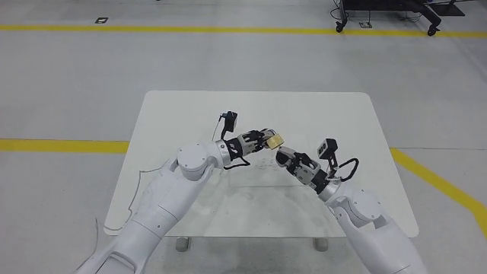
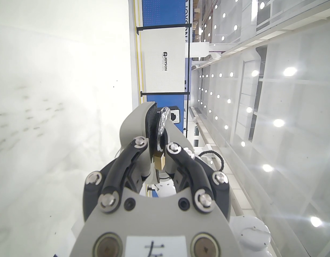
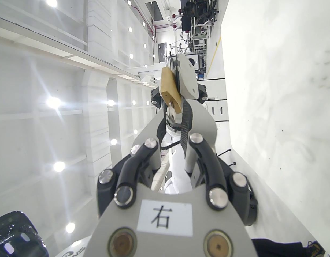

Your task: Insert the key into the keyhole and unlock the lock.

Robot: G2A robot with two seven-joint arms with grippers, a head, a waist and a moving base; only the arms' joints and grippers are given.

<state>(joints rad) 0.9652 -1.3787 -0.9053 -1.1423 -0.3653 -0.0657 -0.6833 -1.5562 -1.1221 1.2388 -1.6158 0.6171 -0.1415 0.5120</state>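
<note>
A white tabletop [image 1: 190,114] stands on a pale grey floor [image 1: 228,68] crossed by yellow lines [image 1: 190,28]; round ceiling lights [image 3: 51,1] glow overhead.

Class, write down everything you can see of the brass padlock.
The padlock has a blocky brass-coloured body and a silvery metal shackle. It is held off the table, tilted, with the left gripper shut on its shackle end. Its keyhole end faces the right gripper, which is closing on a silvery key right at that end; whether the key is fully in cannot be told.
</note>
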